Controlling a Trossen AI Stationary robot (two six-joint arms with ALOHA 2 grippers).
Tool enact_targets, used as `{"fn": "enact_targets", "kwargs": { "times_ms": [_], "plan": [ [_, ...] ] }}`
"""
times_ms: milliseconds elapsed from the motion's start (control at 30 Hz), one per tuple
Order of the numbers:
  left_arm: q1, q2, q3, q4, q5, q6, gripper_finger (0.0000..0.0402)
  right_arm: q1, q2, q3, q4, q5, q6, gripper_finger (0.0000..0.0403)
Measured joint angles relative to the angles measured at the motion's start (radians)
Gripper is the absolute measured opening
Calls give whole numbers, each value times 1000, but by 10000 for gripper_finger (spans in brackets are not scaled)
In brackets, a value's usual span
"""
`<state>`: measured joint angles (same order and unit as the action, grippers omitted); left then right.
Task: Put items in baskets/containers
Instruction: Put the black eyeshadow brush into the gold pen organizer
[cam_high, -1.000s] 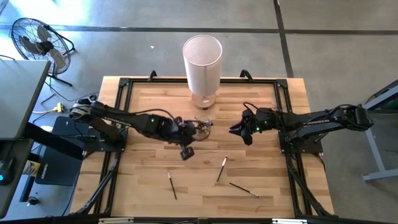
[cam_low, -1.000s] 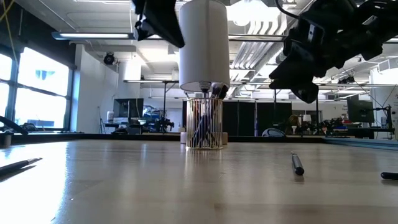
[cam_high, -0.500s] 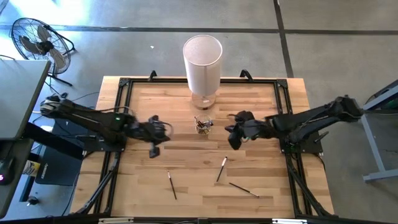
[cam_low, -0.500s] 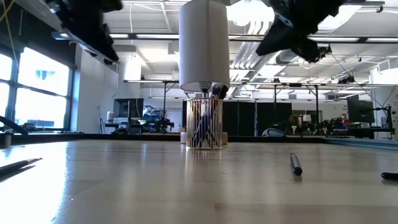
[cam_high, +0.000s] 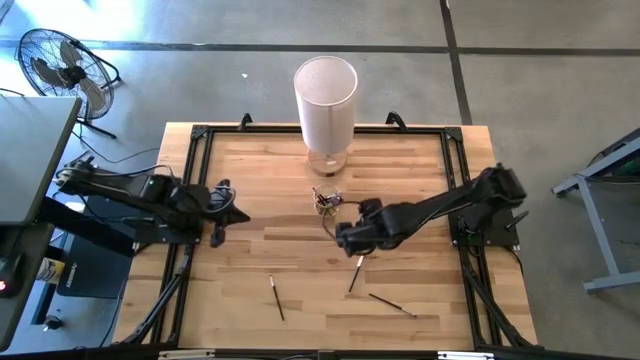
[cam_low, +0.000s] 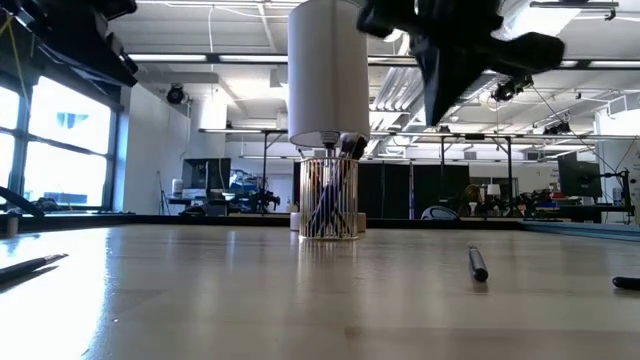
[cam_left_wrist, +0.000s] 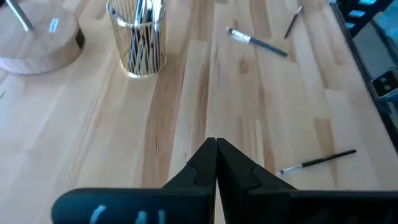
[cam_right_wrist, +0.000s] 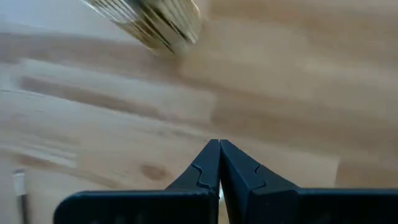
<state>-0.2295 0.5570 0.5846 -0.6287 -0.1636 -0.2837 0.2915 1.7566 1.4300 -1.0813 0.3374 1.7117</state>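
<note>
A small gold wire cup (cam_high: 325, 201) stands upright mid-table with several thin brushes standing in it, also seen in the low view (cam_low: 328, 196). Three more brushes lie flat on the wood nearer the front edge (cam_high: 276, 297) (cam_high: 356, 272) (cam_high: 392, 304). My right gripper (cam_high: 345, 237) hovers shut just near-side of the cup and above the middle brush, nothing between its fingers (cam_right_wrist: 219, 147). My left gripper (cam_high: 219, 234) is drawn back toward the table's left edge, shut and empty (cam_left_wrist: 216, 147).
A tall white cylinder (cam_high: 325, 98) on a round wooden base (cam_left_wrist: 37, 38) stands just behind the cup. A black frame (cam_high: 196, 140) edges the table. Bare wood lies between the cup and my left gripper.
My left gripper has pulled away from the cup toward the table's left edge. My right gripper has swung from the right side toward the table's middle and near side, ending beside the cup above a lying brush. The brushes and cup have stayed put.
</note>
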Motion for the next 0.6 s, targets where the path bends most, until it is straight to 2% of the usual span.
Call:
{"fn": "enact_targets", "kwargs": {
  "times_ms": [233, 467, 600],
  "plan": [
    [0, -13, 0, -5, -1, 21, 0, 3, 111, 0, -8, -181, 184, 21],
    [0, -3, 0, -6, -3, 49, 0, -1, 184, -8, 6, -253, 225, 76],
    [0, -3, 0, -5, -3, 55, 0, -3, 190, -69, 93, -268, 250, 95]
  ]
}}
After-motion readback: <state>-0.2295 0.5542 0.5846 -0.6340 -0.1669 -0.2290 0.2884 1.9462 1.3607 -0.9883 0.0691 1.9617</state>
